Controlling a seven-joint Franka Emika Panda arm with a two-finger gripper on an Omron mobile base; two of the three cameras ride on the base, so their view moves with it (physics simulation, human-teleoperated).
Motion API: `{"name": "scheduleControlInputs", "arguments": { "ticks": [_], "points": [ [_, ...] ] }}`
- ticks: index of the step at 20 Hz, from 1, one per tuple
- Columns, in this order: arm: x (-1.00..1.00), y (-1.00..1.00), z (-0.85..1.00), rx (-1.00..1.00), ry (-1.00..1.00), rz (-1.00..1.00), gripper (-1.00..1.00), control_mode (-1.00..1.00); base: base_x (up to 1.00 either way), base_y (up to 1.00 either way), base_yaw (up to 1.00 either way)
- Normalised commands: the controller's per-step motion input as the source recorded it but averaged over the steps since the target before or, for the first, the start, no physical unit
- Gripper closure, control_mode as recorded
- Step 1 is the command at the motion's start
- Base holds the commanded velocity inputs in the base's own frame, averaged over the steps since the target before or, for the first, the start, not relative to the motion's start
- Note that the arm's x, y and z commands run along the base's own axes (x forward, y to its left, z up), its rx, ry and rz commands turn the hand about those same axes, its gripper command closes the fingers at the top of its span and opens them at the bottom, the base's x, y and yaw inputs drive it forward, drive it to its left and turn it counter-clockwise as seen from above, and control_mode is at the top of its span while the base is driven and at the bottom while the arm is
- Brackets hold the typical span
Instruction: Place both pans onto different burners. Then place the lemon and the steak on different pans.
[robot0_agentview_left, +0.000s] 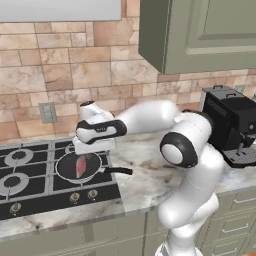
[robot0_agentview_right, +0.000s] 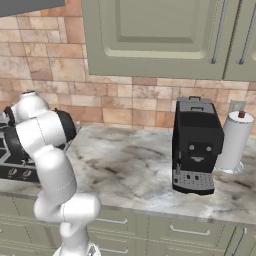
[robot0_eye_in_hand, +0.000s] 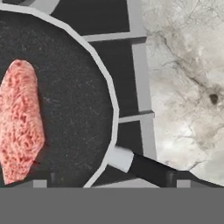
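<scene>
End effector jaws spread, empty, above the pan; steak lies flat inside it, apparently released there.

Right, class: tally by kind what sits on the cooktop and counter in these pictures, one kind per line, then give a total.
Pan: 1
Steak: 1
Coffee machine: 1
Paper towel roll: 1
Total: 4

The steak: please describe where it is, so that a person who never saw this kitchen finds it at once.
Look at the black glass cooktop set in the marble counter, under the brick wall. On its burner nearest the counter sits a round black frying pan with a thin black handle. The flat pinkish-red slab of raw steak lies inside it, the only red thing there.
</scene>
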Motion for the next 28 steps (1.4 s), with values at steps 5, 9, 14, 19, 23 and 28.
{"name": "scheduleControlInputs", "arguments": {
  "ticks": [5, 9, 14, 19, 23, 28],
  "points": [
    [-0.13, -0.92, 0.09, 0.04, 0.00, 0.13, -1.00, -1.00, 0.00, 0.00, 0.00],
    [-0.09, -0.90, 0.03, 0.08, 0.00, 0.12, -1.00, -1.00, 0.00, 0.00, 0.00],
    [-0.08, -0.78, 0.16, 0.13, 0.00, 0.04, -1.00, -1.00, 0.00, 0.00, 0.00],
    [-0.02, -0.61, 0.26, 0.11, 0.00, 0.01, -1.00, -1.00, 0.00, 0.00, 0.00],
    [-0.15, -0.58, 0.21, 0.07, 0.00, 0.03, -1.00, -1.00, 0.00, 0.00, 0.00],
    [-0.18, -0.45, 0.08, 0.05, 0.00, 0.02, -1.00, -1.00, 0.00, 0.00, 0.00]
  ]
}}
